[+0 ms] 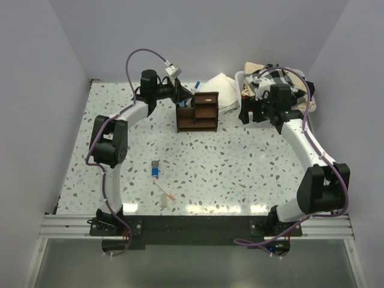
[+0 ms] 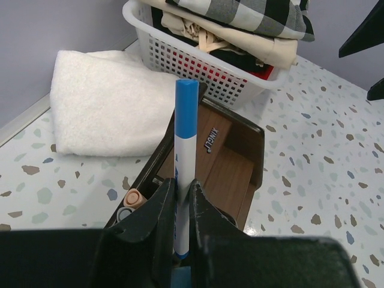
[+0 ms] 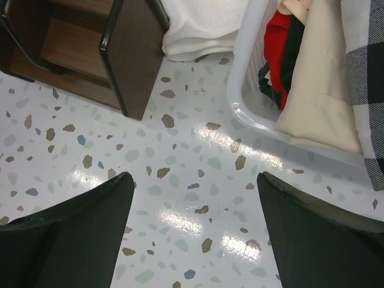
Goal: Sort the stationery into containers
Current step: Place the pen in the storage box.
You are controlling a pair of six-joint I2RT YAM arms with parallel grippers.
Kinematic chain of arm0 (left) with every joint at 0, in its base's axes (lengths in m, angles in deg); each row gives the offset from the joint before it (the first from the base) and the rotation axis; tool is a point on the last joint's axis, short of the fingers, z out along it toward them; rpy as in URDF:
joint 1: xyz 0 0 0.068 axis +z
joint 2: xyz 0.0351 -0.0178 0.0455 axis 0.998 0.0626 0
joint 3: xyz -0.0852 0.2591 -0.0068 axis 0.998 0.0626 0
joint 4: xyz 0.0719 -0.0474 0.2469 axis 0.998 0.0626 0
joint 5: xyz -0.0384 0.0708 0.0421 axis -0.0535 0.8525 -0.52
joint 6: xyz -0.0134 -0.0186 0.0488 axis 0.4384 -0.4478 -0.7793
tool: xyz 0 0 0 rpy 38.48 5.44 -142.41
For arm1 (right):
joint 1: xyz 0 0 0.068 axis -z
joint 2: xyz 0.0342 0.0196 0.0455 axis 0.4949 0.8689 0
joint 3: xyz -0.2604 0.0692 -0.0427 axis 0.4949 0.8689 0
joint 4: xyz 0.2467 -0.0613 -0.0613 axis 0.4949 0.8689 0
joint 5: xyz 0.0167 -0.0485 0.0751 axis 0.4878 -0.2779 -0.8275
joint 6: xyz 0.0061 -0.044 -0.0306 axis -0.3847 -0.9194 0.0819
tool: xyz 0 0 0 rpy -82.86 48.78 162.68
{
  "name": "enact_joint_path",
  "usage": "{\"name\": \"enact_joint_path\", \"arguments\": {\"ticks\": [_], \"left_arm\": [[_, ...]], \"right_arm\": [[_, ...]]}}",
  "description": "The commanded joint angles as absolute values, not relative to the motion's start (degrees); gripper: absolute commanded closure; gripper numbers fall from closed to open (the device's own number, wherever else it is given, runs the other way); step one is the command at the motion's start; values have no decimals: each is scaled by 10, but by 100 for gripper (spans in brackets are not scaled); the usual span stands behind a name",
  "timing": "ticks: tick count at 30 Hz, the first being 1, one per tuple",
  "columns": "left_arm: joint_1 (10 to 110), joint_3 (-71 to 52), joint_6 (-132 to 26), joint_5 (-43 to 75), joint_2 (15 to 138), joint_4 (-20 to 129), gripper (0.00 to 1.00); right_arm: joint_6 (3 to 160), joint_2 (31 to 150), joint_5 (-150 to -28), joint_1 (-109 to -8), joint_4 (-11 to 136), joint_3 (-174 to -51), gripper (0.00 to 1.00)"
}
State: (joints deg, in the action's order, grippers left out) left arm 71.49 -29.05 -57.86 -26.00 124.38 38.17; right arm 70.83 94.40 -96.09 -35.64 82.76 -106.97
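My left gripper (image 2: pixel 182 192) is shut on a white marker with a blue cap (image 2: pixel 185 144), held upright over the dark brown wooden organizer (image 2: pixel 231 168). An orange-capped pen (image 2: pixel 134 198) and a grey one (image 2: pixel 124 213) stand in its left compartment. From above, the left gripper (image 1: pixel 180 93) hangs at the back left corner of the organizer (image 1: pixel 198 113). A blue piece (image 1: pixel 155 170), a thin pink-and-white pen (image 1: pixel 165 189) and a beige stub (image 1: pixel 164 203) lie on the table near the front. My right gripper (image 3: pixel 195 180) is open over bare table, right of the organizer (image 3: pixel 129 54).
A folded white towel (image 1: pixel 223 90) lies behind the organizer. A white plastic basket (image 3: pixel 252 102) of checkered and beige cloth stands at the back right, close to the right gripper (image 1: pixel 255 114). Walls enclose the table at the back and on both sides.
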Motion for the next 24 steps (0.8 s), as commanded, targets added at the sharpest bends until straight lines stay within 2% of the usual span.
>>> {"name": "enact_joint_path", "arguments": {"ticks": [1,6,11,20,24], "left_arm": [[718,-284,-577,-252,1241,356,85],[722,-279,-581,-245,1229,365,71],[726,-274,-589,-239,1221,372,63],[737,-273,-578,-270,1177,368,59],[736,-272,-572,-286,1104,362,58]], "right_arm": [[706,924,-961,-354,818,-1066,12],[706,930,-962,-354,814,-1069,12],[706,932,-963,-355,812,-1068,12],[705,937,-965,-354,811,-1071,12],[706,936,-966,-354,808,-1076,12]]}}
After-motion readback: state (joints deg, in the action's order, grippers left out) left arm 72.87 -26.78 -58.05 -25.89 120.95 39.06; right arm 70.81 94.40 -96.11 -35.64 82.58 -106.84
